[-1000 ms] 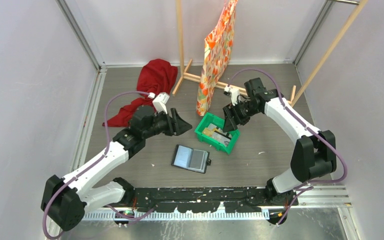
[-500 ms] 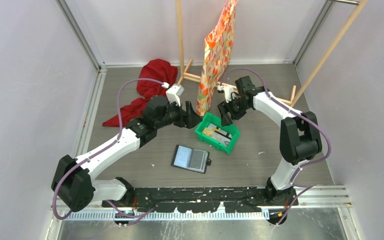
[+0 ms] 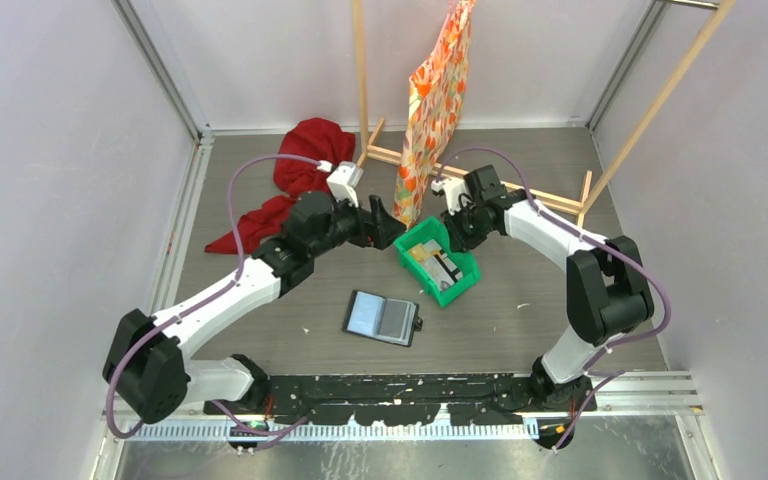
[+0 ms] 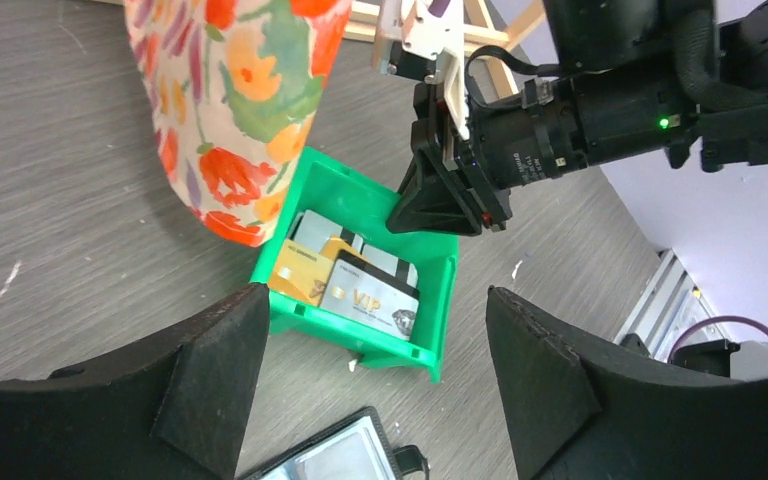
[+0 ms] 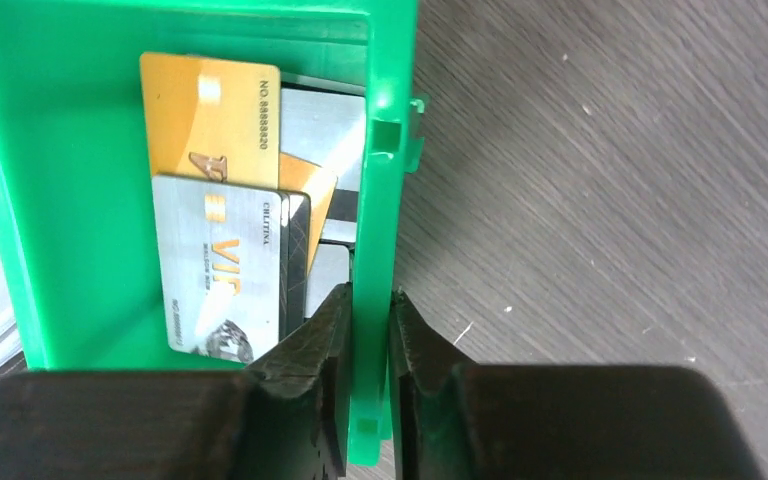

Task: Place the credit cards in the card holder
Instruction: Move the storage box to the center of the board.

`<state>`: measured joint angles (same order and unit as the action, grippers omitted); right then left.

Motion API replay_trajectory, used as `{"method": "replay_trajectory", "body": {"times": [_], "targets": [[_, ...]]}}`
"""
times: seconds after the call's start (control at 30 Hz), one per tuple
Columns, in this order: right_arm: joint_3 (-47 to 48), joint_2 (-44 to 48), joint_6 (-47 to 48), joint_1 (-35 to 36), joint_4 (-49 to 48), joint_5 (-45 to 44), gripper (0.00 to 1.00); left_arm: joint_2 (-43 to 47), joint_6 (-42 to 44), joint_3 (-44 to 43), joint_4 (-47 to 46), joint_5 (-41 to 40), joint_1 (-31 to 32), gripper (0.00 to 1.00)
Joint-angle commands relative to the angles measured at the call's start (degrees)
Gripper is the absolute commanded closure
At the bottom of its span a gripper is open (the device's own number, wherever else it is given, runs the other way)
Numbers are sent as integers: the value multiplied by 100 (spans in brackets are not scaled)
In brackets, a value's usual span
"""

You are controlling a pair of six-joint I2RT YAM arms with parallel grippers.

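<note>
Several credit cards lie in a green tray (image 3: 465, 273): a gold one (image 5: 210, 120), a silver "VIP" one (image 5: 220, 265) and dark ones underneath. My right gripper (image 5: 370, 300) is shut on the tray's far wall (image 5: 382, 200), one finger inside and one outside. My left gripper (image 3: 385, 225) hangs open just left of the tray, and the cards (image 4: 370, 298) show between its fingers. The black card holder (image 3: 382, 318) lies open on the table nearer the arm bases, its shiny pages up. Its top edge (image 4: 335, 460) shows in the left wrist view.
A flowered cloth (image 3: 430, 110) hangs from a wooden rack (image 3: 362, 90) right behind the tray. A red cloth (image 3: 300, 165) lies crumpled at the back left. Walls close the table in on both sides.
My right gripper has come down and shut on the tray's wall, and the tray has turned a little. My left gripper has opened wide and moved up to the tray.
</note>
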<state>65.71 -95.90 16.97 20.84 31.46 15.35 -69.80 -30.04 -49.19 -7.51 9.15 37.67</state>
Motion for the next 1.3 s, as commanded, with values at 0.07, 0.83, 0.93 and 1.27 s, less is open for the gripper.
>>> {"method": "replay_trajectory", "body": {"times": [0.07,0.83,0.93,1.27], "targets": [[-451,826,-350,-44,-210,-584,89,-478,643,-384,-720,349,497,21],[-1091,1586,-1581,-621,-385,370,42,-3540,1686,-3083,1271,835,1093,24],[-999,1621,-1342,-806,-158,688,34,-3686,2050,-3354,1570,1262,1063,23],[-1171,1848,-977,-1123,36,797,34,-4839,2361,-5098,3831,2586,795,23]]}}
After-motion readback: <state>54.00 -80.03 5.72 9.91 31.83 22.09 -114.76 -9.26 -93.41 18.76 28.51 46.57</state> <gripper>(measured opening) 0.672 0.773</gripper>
